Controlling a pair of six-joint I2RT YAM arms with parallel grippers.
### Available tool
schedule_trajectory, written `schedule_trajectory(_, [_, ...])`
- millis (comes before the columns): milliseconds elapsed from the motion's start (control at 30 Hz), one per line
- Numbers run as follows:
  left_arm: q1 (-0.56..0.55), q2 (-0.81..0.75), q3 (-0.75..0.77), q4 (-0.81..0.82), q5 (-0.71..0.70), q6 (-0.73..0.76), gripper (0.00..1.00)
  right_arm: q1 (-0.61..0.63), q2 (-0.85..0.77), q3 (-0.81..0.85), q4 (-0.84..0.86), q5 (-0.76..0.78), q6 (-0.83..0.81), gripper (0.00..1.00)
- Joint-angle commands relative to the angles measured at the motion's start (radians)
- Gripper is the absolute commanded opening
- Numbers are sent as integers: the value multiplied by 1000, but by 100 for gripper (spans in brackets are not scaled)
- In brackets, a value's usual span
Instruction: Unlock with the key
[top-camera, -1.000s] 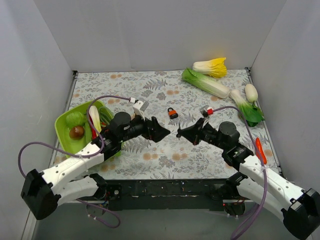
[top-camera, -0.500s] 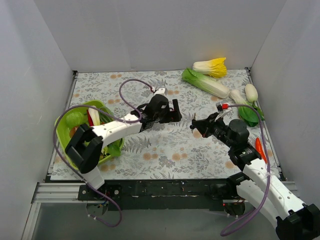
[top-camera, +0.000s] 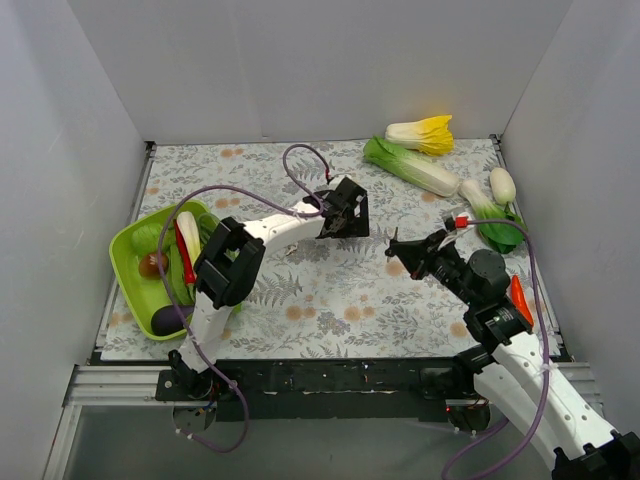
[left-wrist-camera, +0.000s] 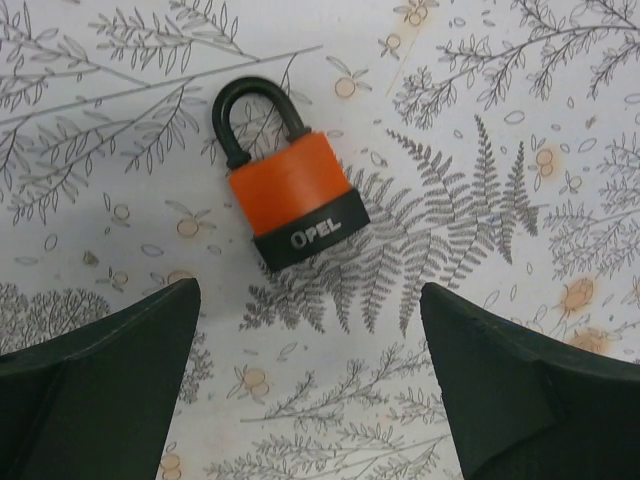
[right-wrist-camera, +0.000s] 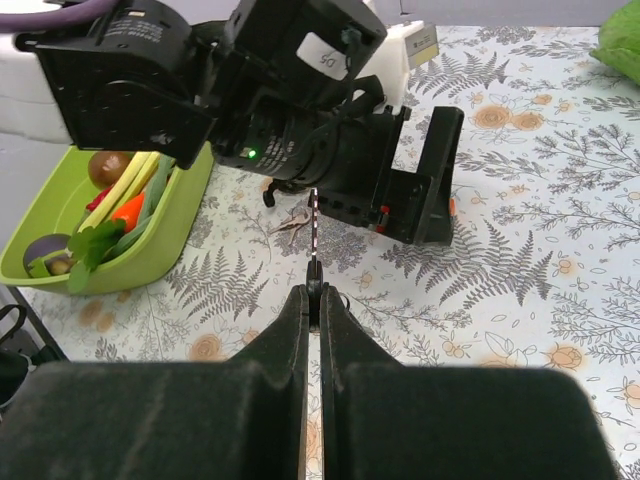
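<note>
The orange padlock (left-wrist-camera: 293, 200) with a black shackle lies flat on the leaf-print table. My left gripper (left-wrist-camera: 308, 300) hovers just above it, open and empty, its fingers (left-wrist-camera: 120, 370) on the near side of the lock. In the top view the left gripper (top-camera: 343, 220) covers the lock. My right gripper (right-wrist-camera: 314, 295) is shut on the key (right-wrist-camera: 313, 232), with the black head pinched and the silver blade sticking up. In the top view the right gripper (top-camera: 399, 246) is right of the left one, apart from it. A sliver of the padlock (right-wrist-camera: 452, 206) shows in the right wrist view.
A small silvery item, perhaps more keys (right-wrist-camera: 291, 225), lies on the table left of the lock. A green basket (top-camera: 127, 245) of vegetables stands at the left. Cabbages (top-camera: 412, 165) and bok choy (top-camera: 492, 218) lie at the back right. A red vegetable (top-camera: 517, 297) lies at the right edge.
My left arm has come down to just above the orange padlock. My right gripper has drawn back to the right with the key.
</note>
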Motion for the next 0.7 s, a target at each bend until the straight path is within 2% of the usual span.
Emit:
schedule_trajectory(0, [22, 54, 135, -103, -33, 27, 90, -4, -24, 9, -2, 27, -42, 1])
schedule_trajectory(200, [33, 158, 255, -198, -75, 37, 85, -2, -30, -19, 20, 28, -48, 1])
schedule_trajectory(500, [47, 198, 291, -180, -39, 63, 77, 1, -45, -48, 56, 1, -25, 1])
schedule_trajectory(667, [50, 215, 300, -195, -33, 87, 69, 6, -51, -51, 48, 11, -30, 1])
